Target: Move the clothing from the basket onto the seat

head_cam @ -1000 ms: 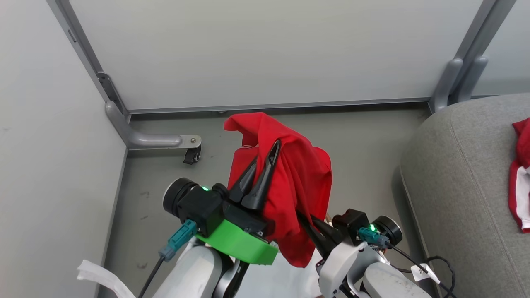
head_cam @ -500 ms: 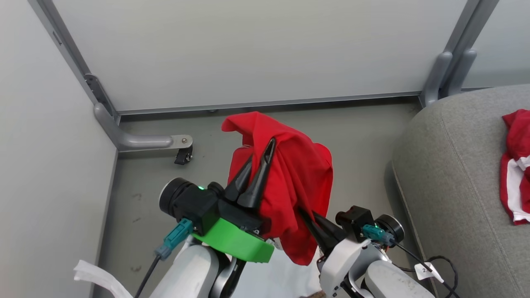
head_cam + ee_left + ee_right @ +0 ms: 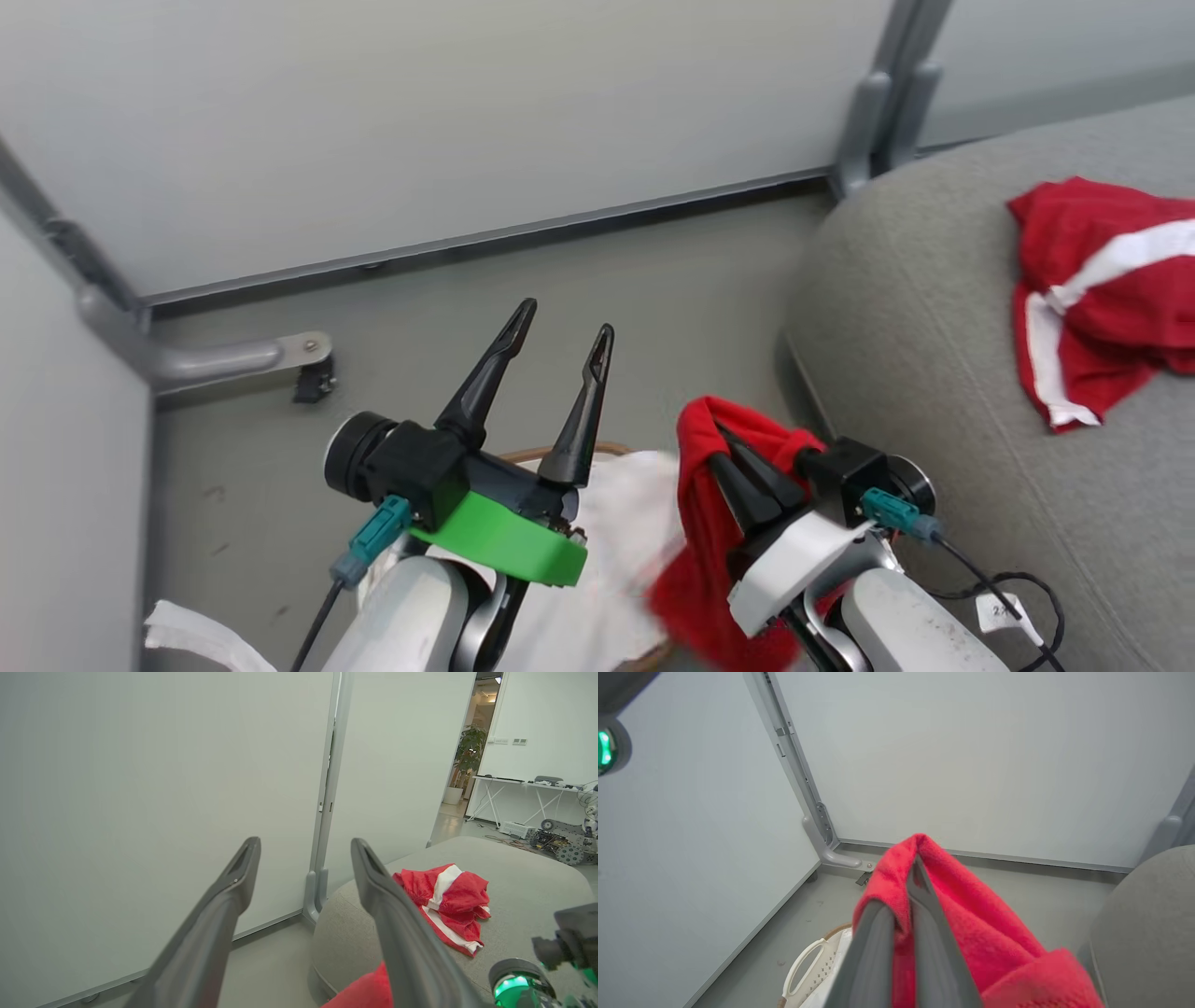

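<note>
Left gripper (image 3: 567,317) splayed empty, right gripper (image 3: 733,457) clenched on the garment (image 3: 695,532) over the basket (image 3: 551,453): swing it high, hem clearing the rim, to the seat (image 3: 896,327) at two o'clock.

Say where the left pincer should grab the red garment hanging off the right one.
Pinch the red garment on the fold hanging below the right pincer, coming from the robot's left: the cloth drapes that side, facing the open left pincer.

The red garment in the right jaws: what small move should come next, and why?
The right jaws are shut on the red garment, which hangs by the basket, short of the seat; the left jaws stand open, empty. So probably carry it across over the seat.
</note>
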You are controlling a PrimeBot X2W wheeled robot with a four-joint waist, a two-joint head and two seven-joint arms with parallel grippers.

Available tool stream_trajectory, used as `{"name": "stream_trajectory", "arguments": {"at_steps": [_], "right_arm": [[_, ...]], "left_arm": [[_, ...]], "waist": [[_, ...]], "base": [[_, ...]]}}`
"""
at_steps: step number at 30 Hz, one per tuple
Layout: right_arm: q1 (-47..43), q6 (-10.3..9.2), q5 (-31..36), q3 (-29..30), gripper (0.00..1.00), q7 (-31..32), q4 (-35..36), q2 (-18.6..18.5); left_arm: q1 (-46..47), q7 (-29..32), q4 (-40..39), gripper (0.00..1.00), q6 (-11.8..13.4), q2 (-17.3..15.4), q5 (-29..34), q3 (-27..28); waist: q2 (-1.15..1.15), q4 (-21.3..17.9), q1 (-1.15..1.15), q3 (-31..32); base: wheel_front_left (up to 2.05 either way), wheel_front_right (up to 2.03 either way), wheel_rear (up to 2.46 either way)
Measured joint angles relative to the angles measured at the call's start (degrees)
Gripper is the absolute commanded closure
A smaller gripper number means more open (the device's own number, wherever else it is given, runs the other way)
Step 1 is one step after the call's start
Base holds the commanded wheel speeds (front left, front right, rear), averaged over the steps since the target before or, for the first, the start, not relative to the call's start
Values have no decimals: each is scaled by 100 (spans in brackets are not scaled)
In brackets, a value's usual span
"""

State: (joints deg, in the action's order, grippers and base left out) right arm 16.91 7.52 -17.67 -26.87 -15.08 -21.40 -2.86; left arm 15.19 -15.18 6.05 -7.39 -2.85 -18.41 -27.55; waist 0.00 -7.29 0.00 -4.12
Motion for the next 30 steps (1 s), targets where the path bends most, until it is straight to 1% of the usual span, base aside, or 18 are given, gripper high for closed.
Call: {"name": "stream_trajectory", "arguments": {"at_steps": [12, 17, 23, 27, 28, 29, 30], "right_arm": [[-48, 0, -30, 197, 100, 0, 494, -1], [47, 0, 9, 588, 100, 0, 792, -16], [465, 0, 89, 1183, 100, 0, 1246, -7], [1097, 0, 445, 1714, 100, 0, 1541, -2], [1334, 0, 669, 1848, 100, 0, 1584, -16], [1529, 0, 799, 1928, 100, 0, 1605, -60], [1785, 1, 945, 2038, 100, 0, 1607, -179]], "left_arm": [[-57, 1, 103, 0, 0, -24, 119, 83], [16, 0, 187, 0, 0, -81, 100, -179], [324, 0, 240, 0, 0, -234, 45, -430], [476, 0, 244, 0, 0, -397, 25, -560], [510, 0, 243, 0, 0, -439, 16, -582], [538, 1, 236, 0, 0, -472, 12, -590], [569, 1, 225, 0, 0, -521, 10, -589]], "waist": [[0, -1415, 0, -162], [0, -1951, 0, -294], [0, -2239, 0, -651], [0, -2334, 0, -923], [0, -2355, 0, -994], [0, -2369, 0, -1048], [0, -2386, 0, -1118]], "base": [[0, 0, 0], [0, 0, 0], [0, 0, 0], [1, 1, 1], [3, 3, 3], [0, 0, 0], [0, 0, 0]]}}
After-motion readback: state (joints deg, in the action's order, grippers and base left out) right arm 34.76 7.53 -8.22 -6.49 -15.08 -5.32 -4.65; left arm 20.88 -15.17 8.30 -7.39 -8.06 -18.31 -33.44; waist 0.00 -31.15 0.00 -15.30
